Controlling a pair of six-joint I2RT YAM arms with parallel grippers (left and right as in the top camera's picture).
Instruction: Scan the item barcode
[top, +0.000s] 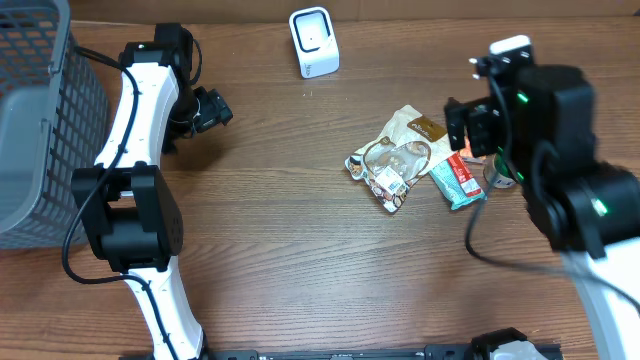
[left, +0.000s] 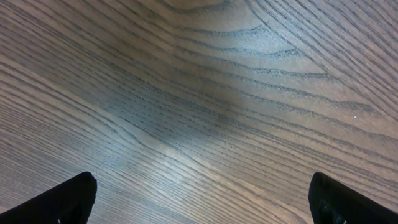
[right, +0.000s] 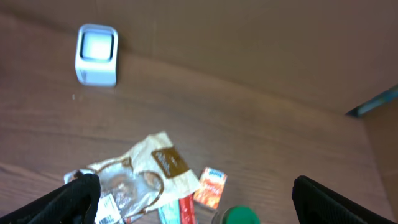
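**A:** How are the pincers standing?

**B:** Both are gaping wide and gripping nothing. The left pincer (left: 202, 200) is pointing at the bare wood-grain table (left: 261, 56). A pale sheen is lying on the boards just ahead of its fingers (left: 59, 200).

**A:** And the right one?

**B:** The right pincer (right: 199, 202) is hanging above the pile of goods. The snack bag (right: 152, 171) is lying crumpled between its fingers, nearer the left fingertip. An orange packet (right: 210, 186) and a green cap (right: 239, 216) are sitting just right of the bag, still inside the spread.

**A:** Where is the reader?

**B:** The white scanner (right: 96, 55) is standing well ahead of that pincer, off to its left, apart from the pile. Seen from overhead, a grey mesh basket (top: 40, 120) is sitting to the left of the left pincer, at the table's edge.

**A:** What about the room?

**B:** Beyond the table's far edge a plain brown surface is showing; I cannot tell whether it is wall or floor.
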